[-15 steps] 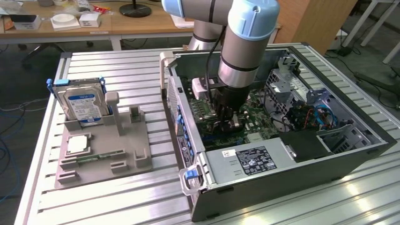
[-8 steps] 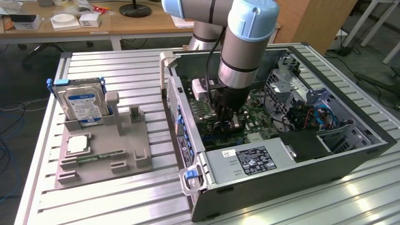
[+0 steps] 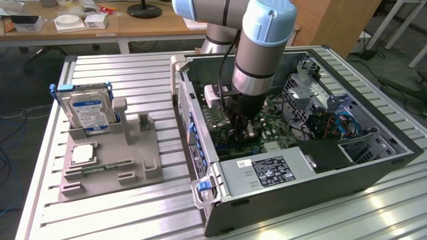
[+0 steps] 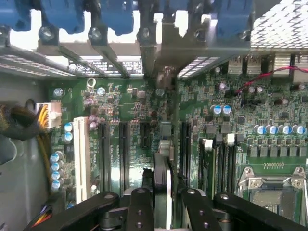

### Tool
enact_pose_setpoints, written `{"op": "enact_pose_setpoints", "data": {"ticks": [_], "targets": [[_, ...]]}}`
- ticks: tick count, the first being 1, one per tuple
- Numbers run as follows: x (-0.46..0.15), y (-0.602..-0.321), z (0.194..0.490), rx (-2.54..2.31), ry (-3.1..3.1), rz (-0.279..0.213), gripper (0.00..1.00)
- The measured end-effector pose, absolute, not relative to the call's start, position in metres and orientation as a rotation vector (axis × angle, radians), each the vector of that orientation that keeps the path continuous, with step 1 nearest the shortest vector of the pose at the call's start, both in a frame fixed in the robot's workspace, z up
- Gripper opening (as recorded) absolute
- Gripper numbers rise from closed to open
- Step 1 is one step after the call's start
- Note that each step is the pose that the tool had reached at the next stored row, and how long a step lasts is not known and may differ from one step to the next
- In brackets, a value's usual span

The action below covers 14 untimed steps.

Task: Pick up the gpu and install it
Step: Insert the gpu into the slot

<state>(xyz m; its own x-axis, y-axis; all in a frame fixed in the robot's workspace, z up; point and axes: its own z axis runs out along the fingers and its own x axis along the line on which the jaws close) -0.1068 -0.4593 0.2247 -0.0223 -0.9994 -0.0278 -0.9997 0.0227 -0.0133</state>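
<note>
On the exterior view's left, a gray holder [image 3: 110, 167] sits on the metal table [image 3: 133, 75]. A hard drive [image 3: 89, 111] with a blue and white label stands up in the holder, at about 11 o'clock on it. A flat chip [image 3: 83, 154] lies below the drive. A thin green RAM stick [image 3: 107, 166] lies just beside that chip.

In the middle, the arm [image 3: 260, 50] reaches down into the open computer case [image 3: 300, 190]. The gripper [image 3: 241, 131] is low over the green board [image 3: 280, 132] inside the case.

In the wrist view, the gripper [image 4: 162, 192] is clenched on the gpu [image 4: 163, 159]. The gpu is seen edge on, a thin dark card standing up between the black fingers [image 4: 139, 209]. It runs toward 12 o'clock, up to the case's back wall. It sits over the board's [image 4: 120, 106] long black slots [image 4: 124, 154]. I cannot tell if it is all the way in a slot. A white slot [image 4: 82, 159] is at about 9 o'clock from the gpu.

At the exterior view's right, a silver box [image 3: 263, 172] with a label sits in the case at about 6 o'clock.
</note>
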Motion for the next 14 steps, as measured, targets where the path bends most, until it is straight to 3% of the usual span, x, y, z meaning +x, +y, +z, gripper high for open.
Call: {"op": "enact_pose_setpoints", "data": {"ticks": [1,2,14], "targets": [[-0.107,-0.459,0.225,-2.176,2.226,0.014,0.27],[-0.107,-0.459,0.226,-2.178,2.227,0.013,0.34],[-0.106,-0.460,0.251,-2.178,2.226,0.013,0.34]]}}
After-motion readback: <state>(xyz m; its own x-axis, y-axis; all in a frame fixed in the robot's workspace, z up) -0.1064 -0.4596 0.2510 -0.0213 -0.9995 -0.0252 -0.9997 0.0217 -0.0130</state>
